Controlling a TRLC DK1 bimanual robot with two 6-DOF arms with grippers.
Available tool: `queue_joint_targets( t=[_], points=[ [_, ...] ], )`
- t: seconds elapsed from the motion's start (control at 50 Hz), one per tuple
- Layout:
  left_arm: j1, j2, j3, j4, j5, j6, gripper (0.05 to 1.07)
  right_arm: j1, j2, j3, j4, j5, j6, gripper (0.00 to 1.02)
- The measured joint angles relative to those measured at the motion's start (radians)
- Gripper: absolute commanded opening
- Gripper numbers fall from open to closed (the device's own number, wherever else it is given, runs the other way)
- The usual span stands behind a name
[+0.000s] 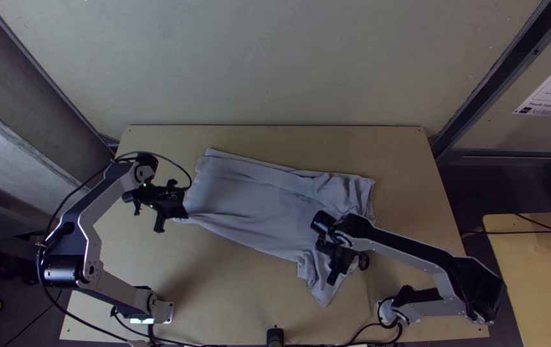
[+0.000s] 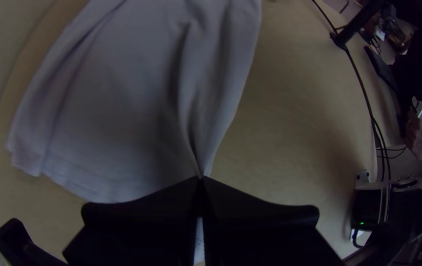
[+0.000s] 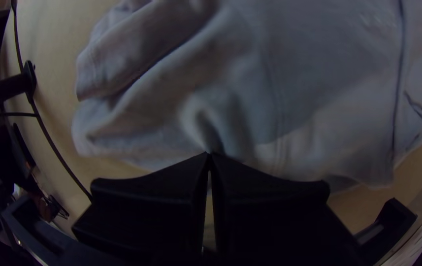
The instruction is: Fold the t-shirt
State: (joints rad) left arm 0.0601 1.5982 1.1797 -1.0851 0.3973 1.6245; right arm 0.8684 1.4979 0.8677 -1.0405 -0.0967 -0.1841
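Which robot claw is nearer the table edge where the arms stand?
The right claw. The left claw is farther out across the table, pinching the t-shirt near a corner.

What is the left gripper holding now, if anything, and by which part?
The left gripper holds the t-shirt, pinched at the corner of its left end that is nearer the arms' bases.

Top view brighter, soft shadows on table (image 1: pixel 410 193); wrist views dim, edges bent, corners dark.
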Motion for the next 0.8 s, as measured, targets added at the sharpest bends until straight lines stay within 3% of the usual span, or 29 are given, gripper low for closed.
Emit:
queue_joint_targets(
  t=[0.4,0.8],
  points=[
    [0.007,0.006,0.040,-0.029,0.051,-0.012,0.08,-0.084,-0.053,0.094,-0.087,-0.102,-0.015,0.03],
    [0.008,0.074,0.138,-0.032,0.072,-0.046,0.08,-0.208,-0.066,0.190,-0.129,-0.103,-0.054,0.03]
  ],
)
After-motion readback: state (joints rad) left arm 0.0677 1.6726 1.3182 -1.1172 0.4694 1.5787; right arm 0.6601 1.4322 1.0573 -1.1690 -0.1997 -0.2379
